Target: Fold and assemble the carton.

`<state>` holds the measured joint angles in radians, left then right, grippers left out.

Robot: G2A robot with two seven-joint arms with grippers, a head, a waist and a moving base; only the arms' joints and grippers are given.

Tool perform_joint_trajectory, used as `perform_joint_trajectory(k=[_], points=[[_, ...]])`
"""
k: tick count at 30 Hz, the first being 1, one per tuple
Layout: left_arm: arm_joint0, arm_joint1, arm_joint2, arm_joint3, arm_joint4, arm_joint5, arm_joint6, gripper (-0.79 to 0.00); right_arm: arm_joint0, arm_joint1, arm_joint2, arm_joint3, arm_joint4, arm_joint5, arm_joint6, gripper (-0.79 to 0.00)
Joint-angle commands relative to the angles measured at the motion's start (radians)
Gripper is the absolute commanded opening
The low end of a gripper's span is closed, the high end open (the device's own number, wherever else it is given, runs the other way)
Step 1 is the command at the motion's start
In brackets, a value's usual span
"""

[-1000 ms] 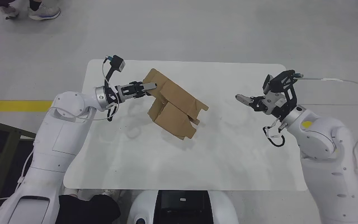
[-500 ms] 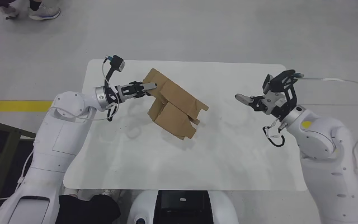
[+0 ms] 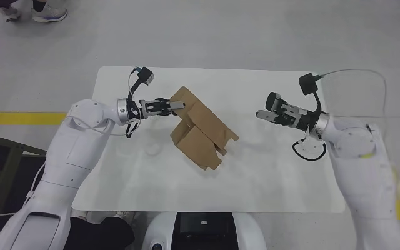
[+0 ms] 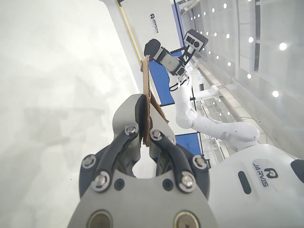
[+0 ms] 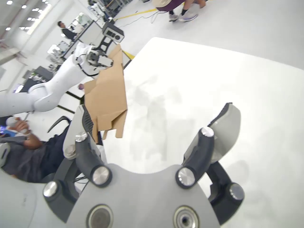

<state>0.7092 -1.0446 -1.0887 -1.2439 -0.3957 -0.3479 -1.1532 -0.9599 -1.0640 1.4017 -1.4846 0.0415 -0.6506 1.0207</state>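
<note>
A flat brown cardboard carton [image 3: 203, 127] hangs tilted above the middle of the white table [image 3: 269, 181], its flaps pointing toward the near side. My left gripper [image 3: 177, 105] is shut on the carton's far-left edge, and the left wrist view shows that edge [image 4: 146, 96] pinched end-on between the two pads. The right wrist view has the carton [image 5: 108, 96] ahead of it, held up by the other arm. My right gripper [image 3: 260, 114] hovers open to the right of the carton, apart from it, with nothing between its fingers [image 5: 228, 117].
The white table [image 5: 201, 77] has rounded corners and bare surface to the right of and in front of the carton. Grey floor with a yellow line [image 3: 28, 117] surrounds it.
My left gripper carried the carton a little to the right and toward the table's middle. The right arm swung its gripper left, closer to the carton, and its wrist rotated.
</note>
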Motion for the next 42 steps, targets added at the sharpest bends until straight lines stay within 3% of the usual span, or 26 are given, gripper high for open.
perform_joint_trajectory(k=[1,5,9,25,33,39,42], points=[[-0.018,-0.005,0.023,0.005,0.02,0.002,-0.01,-0.785,0.038,0.0,-0.042,0.045,0.152,-0.023,0.125,0.0],[-0.038,-0.013,0.05,0.006,0.029,-0.006,-0.033,-0.785,0.098,0.005,-0.112,0.091,0.236,0.052,0.201,0.0],[-0.045,-0.016,0.06,0.008,0.016,-0.008,-0.054,-0.785,0.117,0.004,-0.151,0.148,0.322,0.064,0.213,0.0],[-0.038,-0.017,0.062,0.001,0.019,-0.005,-0.043,-0.785,0.117,0.004,-0.151,0.148,0.322,0.064,0.213,0.0],[-0.051,-0.029,0.118,-0.032,0.037,0.002,-0.106,-0.785,0.152,-0.004,-0.236,0.201,0.423,0.185,0.334,0.0],[-0.091,-0.047,0.171,0.004,0.002,-0.017,-0.182,-0.785,0.219,-0.014,-0.353,0.258,0.502,0.324,0.473,0.0],[-0.111,-0.057,0.195,0.022,-0.015,-0.027,-0.21,-0.785,0.24,-0.019,-0.389,0.287,0.549,0.342,0.492,0.0]])
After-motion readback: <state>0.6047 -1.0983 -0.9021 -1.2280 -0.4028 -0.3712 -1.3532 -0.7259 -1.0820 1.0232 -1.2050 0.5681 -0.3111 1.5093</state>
